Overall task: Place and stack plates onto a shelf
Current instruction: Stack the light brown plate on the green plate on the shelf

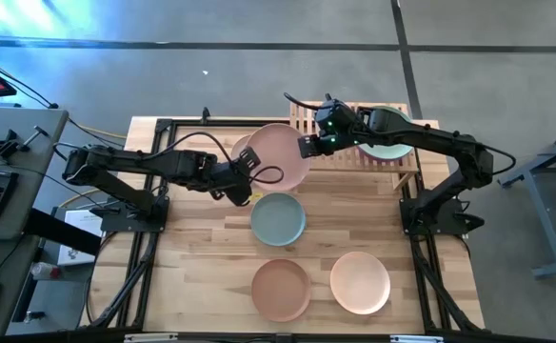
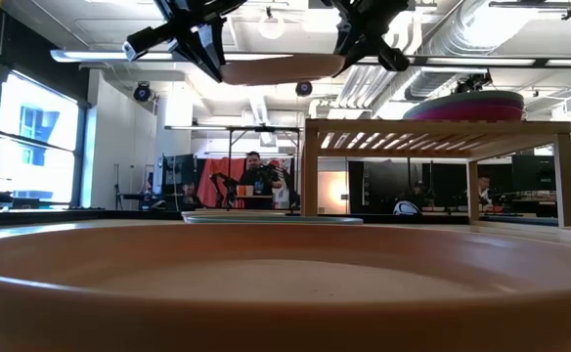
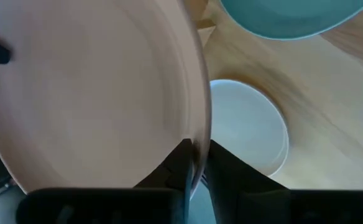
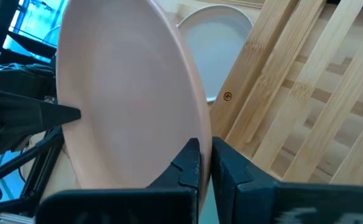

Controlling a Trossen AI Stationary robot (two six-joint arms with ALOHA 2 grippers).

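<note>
We see the left gripper (image 1: 249, 170) pinching one rim of the pale pink plate (image 1: 280, 155), held in the air near the desk's far edge. The right gripper (image 1: 308, 145) is closed on the opposite rim, just beside the shelf (image 1: 404, 162).

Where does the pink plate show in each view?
High view: pink plate at centre top, held between both arms beside the shelf.
Low view: seen edge-on at top centre, above and left of the shelf.
Left wrist view: fills the left, rim in the left hand.
Right wrist view: centre-left, rim in the right hand.
Shared landmark: the shelf.
</note>
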